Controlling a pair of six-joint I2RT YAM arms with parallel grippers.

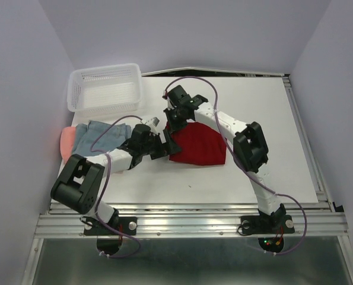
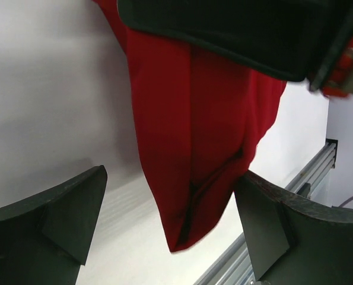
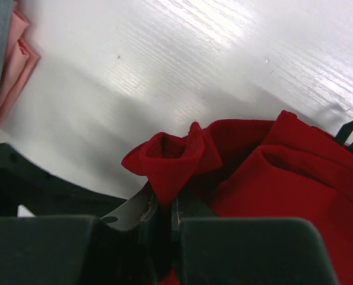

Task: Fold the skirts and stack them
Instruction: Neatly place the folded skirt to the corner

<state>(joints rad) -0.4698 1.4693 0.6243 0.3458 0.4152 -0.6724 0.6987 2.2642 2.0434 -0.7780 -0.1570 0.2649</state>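
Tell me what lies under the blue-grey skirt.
The salmon-pink skirt sticks out from beneath the blue-grey skirt's left edge. How far it reaches underneath is covered by the blue cloth and the left arm.

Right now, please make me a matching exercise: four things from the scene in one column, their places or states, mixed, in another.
1. dark red cloth skirt
2. white plastic mesh basket
3. left pincer
4. right pincer

a. far left corner of table
b. wide open
c. shut on red cloth
d. middle of table

Pairs: 1-d, 2-a, 3-b, 4-c.
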